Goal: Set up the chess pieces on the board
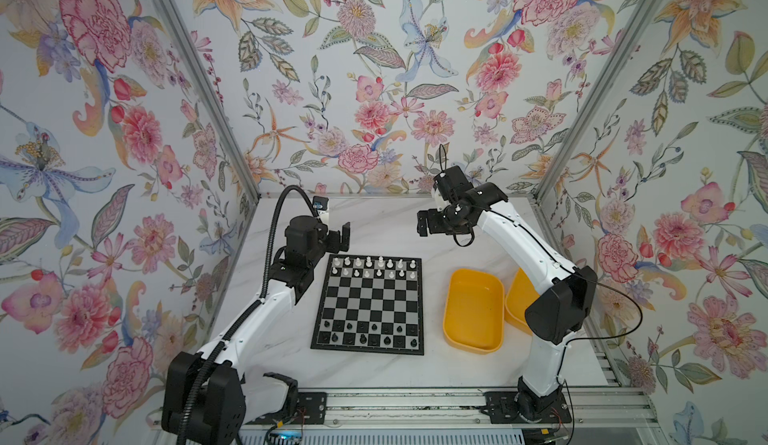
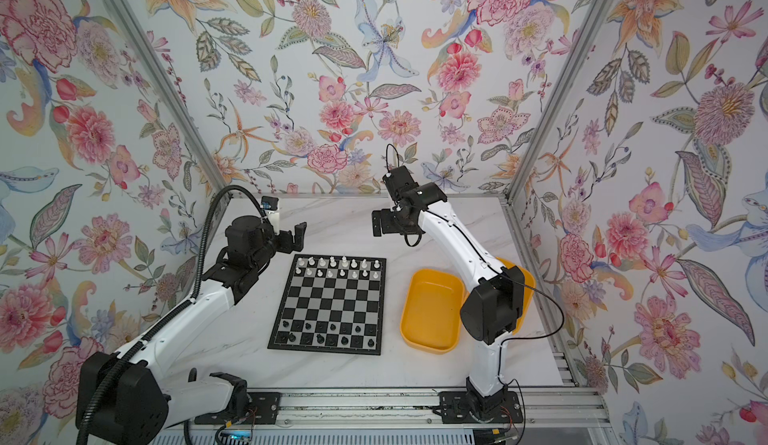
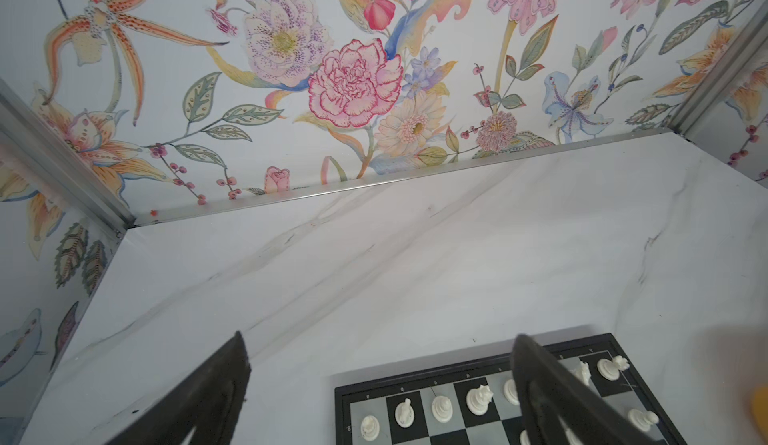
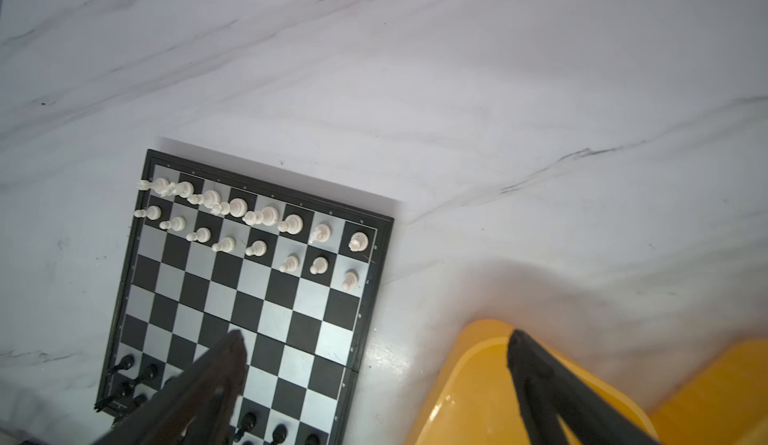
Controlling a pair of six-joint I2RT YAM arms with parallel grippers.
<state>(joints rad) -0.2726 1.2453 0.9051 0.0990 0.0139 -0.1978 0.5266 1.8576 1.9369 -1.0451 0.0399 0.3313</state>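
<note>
Closest to the near edge of the surface (image 1: 374, 372), the black pieces (image 1: 363, 338) stand on the 2 near rows of the board (image 1: 370, 297). Dark on dark squares, they are too small to count surely. The 4 middle rows are bare. Right of the board, toward the right edge of the surface, a yellow tub (image 1: 473, 310) looks empty. A second tub (image 1: 515, 297) just beyond it is mostly hidden by the right arm. On the 2 far rows stand the white pieces (image 4: 237, 206), 8 and 8 in the right wrist view, upright as far as I can tell.

Farthest back, both claws hang in the air, touching nothing. The left claw (image 3: 379, 337) is spread wide and empty over the far left corner of the board. The right claw (image 4: 376, 333) is just as wide and empty, a little beyond the far right corner.

So the board lies below each claw and toward the near edge, and the upright pieces point their long axis up at the claws. I judge the set-up finished or nearly so. Any piece left would be in the hidden tub, which lies toward the near right of the right claw, so the right arm is the nearer.
</note>
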